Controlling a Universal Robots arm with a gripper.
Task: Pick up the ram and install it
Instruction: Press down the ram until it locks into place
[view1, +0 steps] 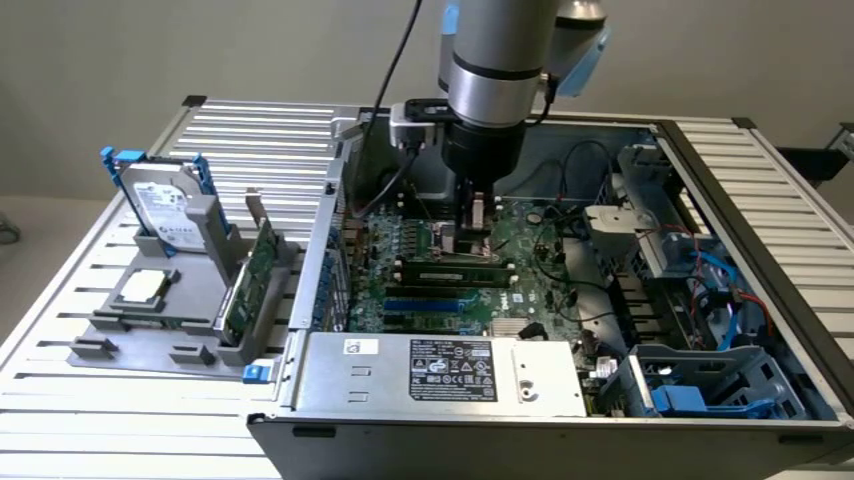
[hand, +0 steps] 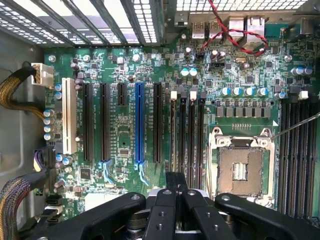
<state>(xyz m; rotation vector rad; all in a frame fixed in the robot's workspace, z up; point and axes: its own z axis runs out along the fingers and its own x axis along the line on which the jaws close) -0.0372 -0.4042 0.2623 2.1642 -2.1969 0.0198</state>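
Inside the case (view1: 747, 300), tool (view1: 473, 222) points straight down.

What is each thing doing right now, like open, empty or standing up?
Computer case: open, lid off.
Processor socket: empty.
Ram: along a black slot; latched or not, cannot tell.
Hard drive: upright in the grey holder.
Gripper: low inside the case, over the motherboard.
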